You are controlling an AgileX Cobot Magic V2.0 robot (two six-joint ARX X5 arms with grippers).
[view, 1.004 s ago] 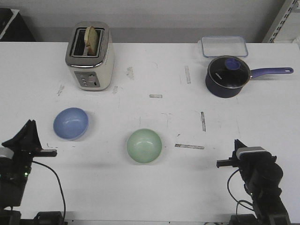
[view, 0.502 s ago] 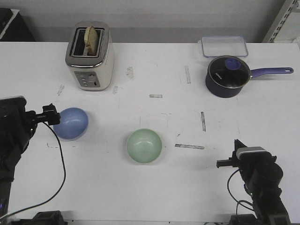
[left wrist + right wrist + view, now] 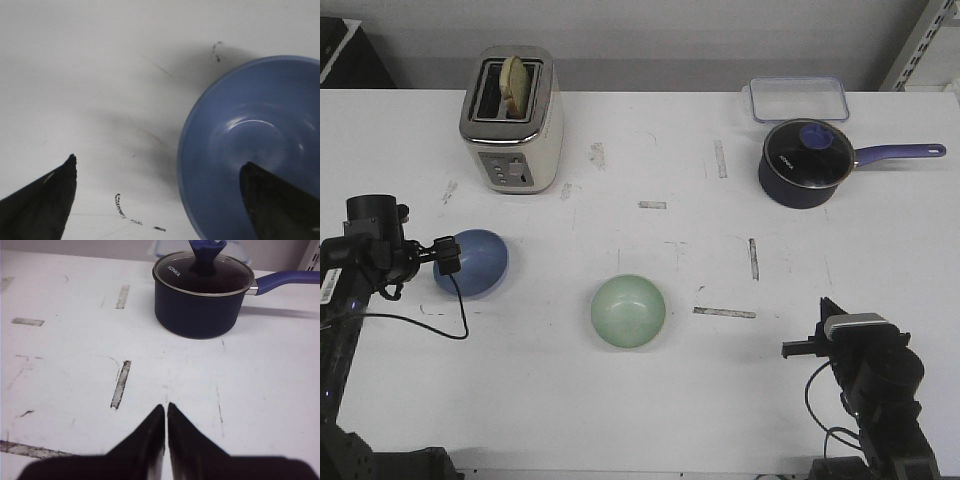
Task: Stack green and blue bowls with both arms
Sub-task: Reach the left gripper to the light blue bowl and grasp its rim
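Observation:
The periwinkle blue bowl (image 3: 477, 263) sits at the table's left. The pale green bowl (image 3: 628, 311) sits near the middle front, apart from it. My left gripper (image 3: 444, 256) is open at the blue bowl's left rim. In the left wrist view the left gripper (image 3: 159, 162) straddles the rim of the blue bowl (image 3: 250, 135), with one finger (image 3: 277, 200) inside it and the other over the table. My right gripper (image 3: 792, 348) is shut and empty at the front right, far from both bowls. The right wrist view shows the right gripper (image 3: 166, 406) with its tips together.
A toaster (image 3: 512, 120) with bread in it stands at the back left. A dark navy saucepan (image 3: 805, 165) with a glass lid and long handle stands at the back right, also in the right wrist view (image 3: 202, 300). A clear container (image 3: 798, 98) lies behind it.
My left arm has swung from the front left edge forward to the blue bowl's left rim. The right arm and the green bowl have not moved.

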